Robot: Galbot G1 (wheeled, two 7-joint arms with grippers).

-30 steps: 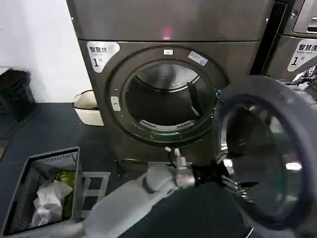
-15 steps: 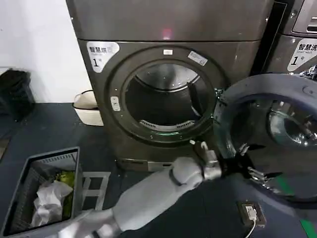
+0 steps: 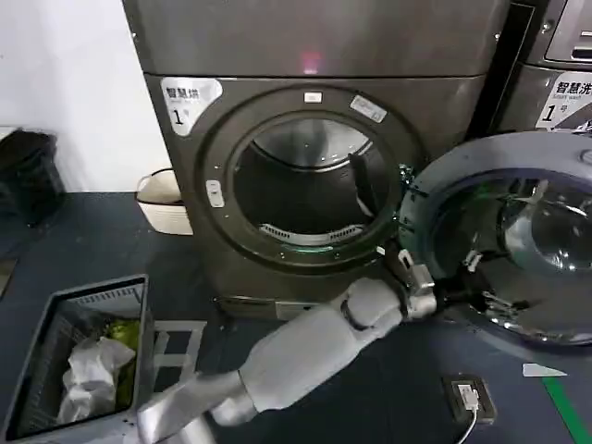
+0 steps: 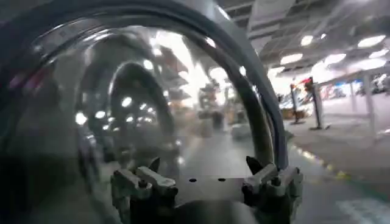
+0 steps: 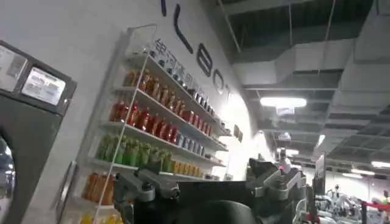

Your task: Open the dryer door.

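Left claw (image 3: 481,287) spread wide, empty — fingertips against the swung-open dryer door (image 3: 546,157).

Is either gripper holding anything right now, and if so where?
Nothing is held. The left gripper is open, its jaws spread against the inner face of the swung-open dryer door. The right gripper is open, raised off to the side.

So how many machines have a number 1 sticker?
2: the dryer with its sticker beside the drum opening, and a second machine at the right edge, partly cut off; more may be hidden.
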